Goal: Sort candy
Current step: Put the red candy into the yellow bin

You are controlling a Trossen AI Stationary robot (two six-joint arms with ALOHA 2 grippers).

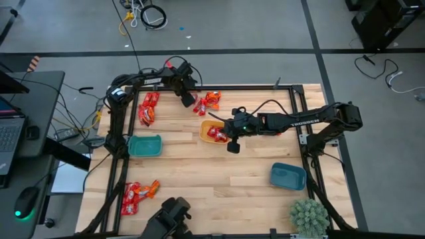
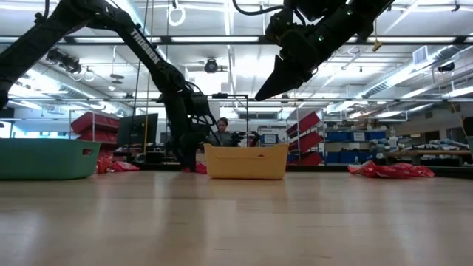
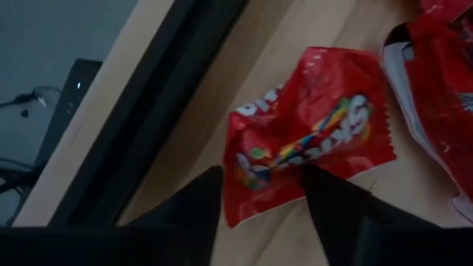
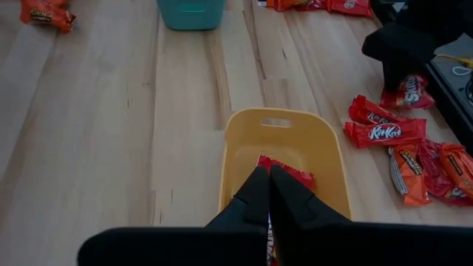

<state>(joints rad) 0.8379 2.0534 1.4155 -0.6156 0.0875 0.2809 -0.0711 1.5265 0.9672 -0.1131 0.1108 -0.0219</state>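
Observation:
A red Skittles packet [image 3: 310, 133] of candy lies flat on the wood by the table's far edge. My left gripper [image 3: 259, 181] hangs over it, pointing steeply down, open, one finger on either side of the packet's near end. More red and orange candy [image 1: 211, 101] lies beside it. The high view shows my left gripper [image 1: 188, 99] at the far edge. My right gripper [image 4: 264, 174] is shut, with nothing in it, above the yellow bowl [image 4: 277, 118], where red candy [image 4: 292, 171] lies. My left gripper straddles the near end of the Skittles packet [image 3: 255, 196] from above, and I cannot tell whether its fingers touch the wrapper. The packet lies flat on the table.
A teal bowl [image 1: 145, 145] stands at the left, a blue bowl [image 1: 287, 176] at the near right. Candy piles lie at the far left [image 1: 147, 108] and near left [image 1: 136, 196]. A dark frame rail [image 3: 170, 96] runs along the far edge. A small plant [image 1: 309, 216] sits at the near right corner.

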